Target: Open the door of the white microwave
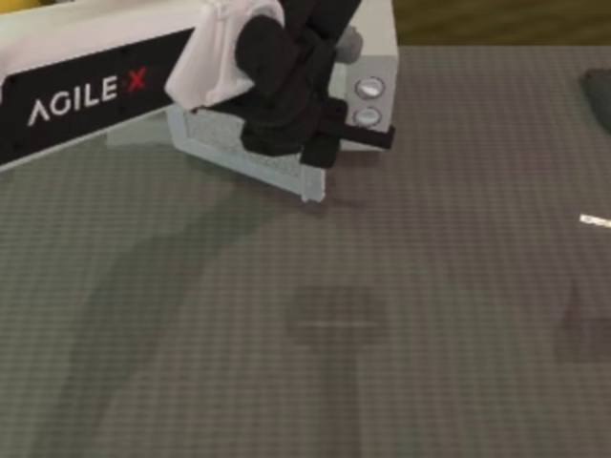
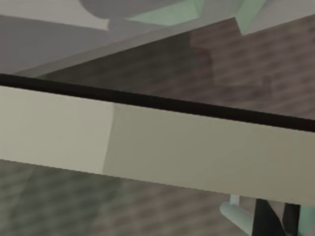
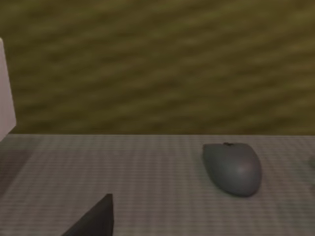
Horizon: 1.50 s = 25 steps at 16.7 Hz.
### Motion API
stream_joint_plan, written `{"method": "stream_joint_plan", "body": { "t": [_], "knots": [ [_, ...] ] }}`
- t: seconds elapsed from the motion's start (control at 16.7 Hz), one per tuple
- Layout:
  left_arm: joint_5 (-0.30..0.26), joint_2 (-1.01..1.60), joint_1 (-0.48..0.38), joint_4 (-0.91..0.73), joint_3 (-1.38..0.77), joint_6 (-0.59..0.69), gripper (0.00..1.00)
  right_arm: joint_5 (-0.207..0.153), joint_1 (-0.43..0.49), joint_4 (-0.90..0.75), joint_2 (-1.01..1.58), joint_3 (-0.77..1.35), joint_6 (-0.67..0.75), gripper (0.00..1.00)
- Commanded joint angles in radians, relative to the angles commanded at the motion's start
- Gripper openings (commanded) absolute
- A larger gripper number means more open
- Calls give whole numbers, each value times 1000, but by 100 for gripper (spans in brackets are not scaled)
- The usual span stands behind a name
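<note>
The white microwave [image 1: 377,57] stands at the table's back, left of centre, with two silver knobs [image 1: 368,102] on its right side. Its door [image 1: 250,157] stands partly open, swung out toward the table's front with the free edge at the right. My left arm reaches over the microwave from the left. My left gripper [image 1: 323,143] sits at the door's free edge. In the left wrist view the door's cream edge [image 2: 197,147] crosses the picture, and my left gripper [image 2: 275,219] is shut on the pale handle [image 2: 238,215]. My right gripper [image 3: 98,221] shows only as a dark wedge above the table.
A grey computer mouse [image 3: 234,168] lies on the table at the far right, near the back edge [image 1: 600,95]. A small pale object [image 1: 594,221] lies at the right edge. An olive wall runs behind the table.
</note>
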<state>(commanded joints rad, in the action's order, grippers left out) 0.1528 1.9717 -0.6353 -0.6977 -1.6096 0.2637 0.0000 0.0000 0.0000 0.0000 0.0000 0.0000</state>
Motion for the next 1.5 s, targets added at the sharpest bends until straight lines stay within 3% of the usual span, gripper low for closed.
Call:
{"method": "stream_joint_plan", "body": {
  "t": [0.72,1.26,1.5],
  "knots": [
    [0,0,0,0,0,0,0,0,0,0,0,0,0,100],
    [-65,-79,26,43,116,-116,0,0,0,0,0,0,0,100],
    [-68,-86,27,48,120,-122,0,0,0,0,0,0,0,100]
  ]
}}
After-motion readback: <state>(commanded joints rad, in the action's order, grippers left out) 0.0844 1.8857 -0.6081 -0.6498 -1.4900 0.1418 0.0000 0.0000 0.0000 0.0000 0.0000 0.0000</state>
